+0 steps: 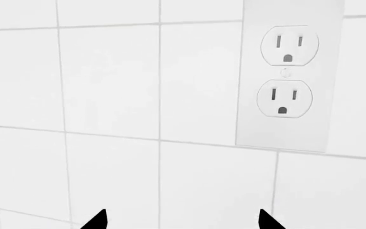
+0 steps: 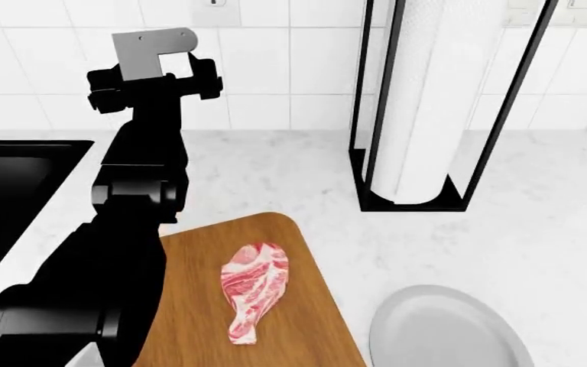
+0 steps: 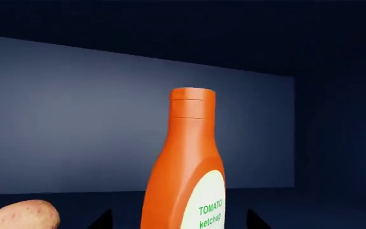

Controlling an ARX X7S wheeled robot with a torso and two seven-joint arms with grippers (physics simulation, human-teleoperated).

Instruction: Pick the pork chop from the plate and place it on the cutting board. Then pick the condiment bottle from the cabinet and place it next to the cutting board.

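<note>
Your right gripper (image 3: 179, 222) is spread wide, its fingertips flanking the ketchup bottle (image 3: 186, 167) upright in the dark cabinet; contact is unclear. Your left gripper (image 1: 183, 222) hangs open before a wall outlet (image 1: 288, 71). Only the head view shows the pork chop (image 2: 253, 287) lying on the cutting board (image 2: 192, 321), left of the plate (image 2: 446, 329).

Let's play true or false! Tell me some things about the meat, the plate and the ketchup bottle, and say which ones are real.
1. The pork chop lies on the cutting board. True.
2. The plate holds the meat. False: it is bare.
3. The condiment bottle stands upright in a dark cabinet. True.
4. The bottle is green. False: it is orange-red.
5. The paper-towel roll lies flat. False: it stands upright in its stand.
</note>
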